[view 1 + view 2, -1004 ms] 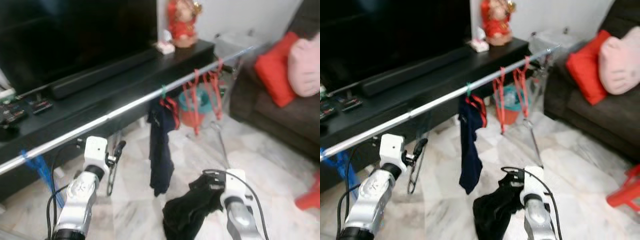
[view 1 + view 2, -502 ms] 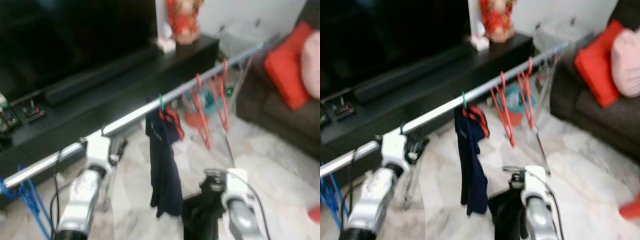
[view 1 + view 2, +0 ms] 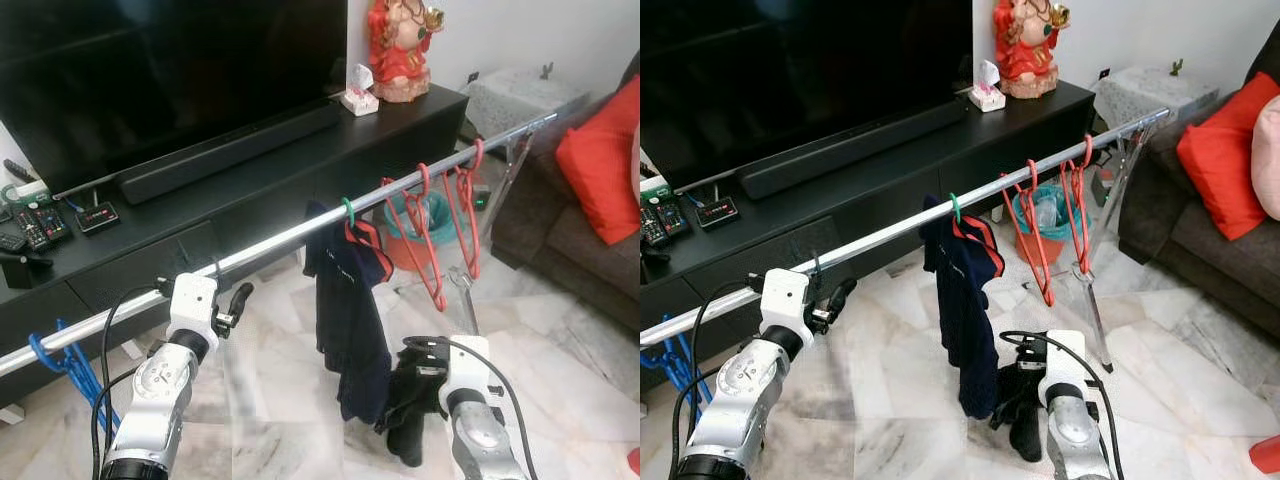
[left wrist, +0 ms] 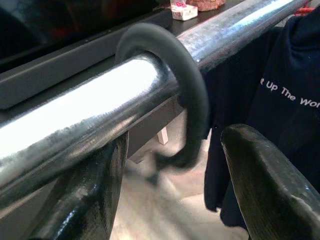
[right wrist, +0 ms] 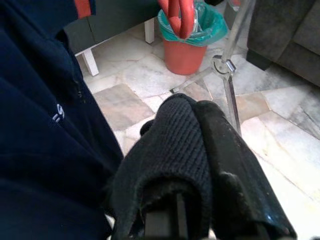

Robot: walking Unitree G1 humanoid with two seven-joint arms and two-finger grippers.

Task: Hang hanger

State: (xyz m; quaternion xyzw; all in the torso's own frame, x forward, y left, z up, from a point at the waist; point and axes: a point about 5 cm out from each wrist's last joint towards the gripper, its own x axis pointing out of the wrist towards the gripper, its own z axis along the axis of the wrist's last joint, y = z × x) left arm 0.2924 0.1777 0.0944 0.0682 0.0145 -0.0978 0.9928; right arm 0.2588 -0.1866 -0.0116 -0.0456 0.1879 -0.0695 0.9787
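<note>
A silver clothes rail (image 3: 300, 235) runs across in front of the TV console. A black hanger hook (image 4: 185, 75) loops over the rail, and the same hook (image 3: 214, 263) sits just above my left gripper (image 3: 232, 303). That gripper's fingers (image 4: 100, 200) are spread to either side below the hook, open. My right gripper (image 3: 418, 372) is low, beside a navy shirt (image 3: 350, 310) on a green hanger. It is shut on a black knitted garment (image 5: 175, 145) that drapes over its fingers.
Red hangers (image 3: 432, 235) hang further right on the rail and a blue hanger (image 3: 62, 352) at its left end. Behind stand the black console (image 3: 260, 170) with TV, soundbar and remotes. A red bin (image 3: 412, 240) and a sofa with a red cushion (image 3: 600, 160) are to the right.
The camera has shifted. My left gripper has moved across to the rail and the black hook now lies over it. The black garment now hangs bunched close under my right gripper.
</note>
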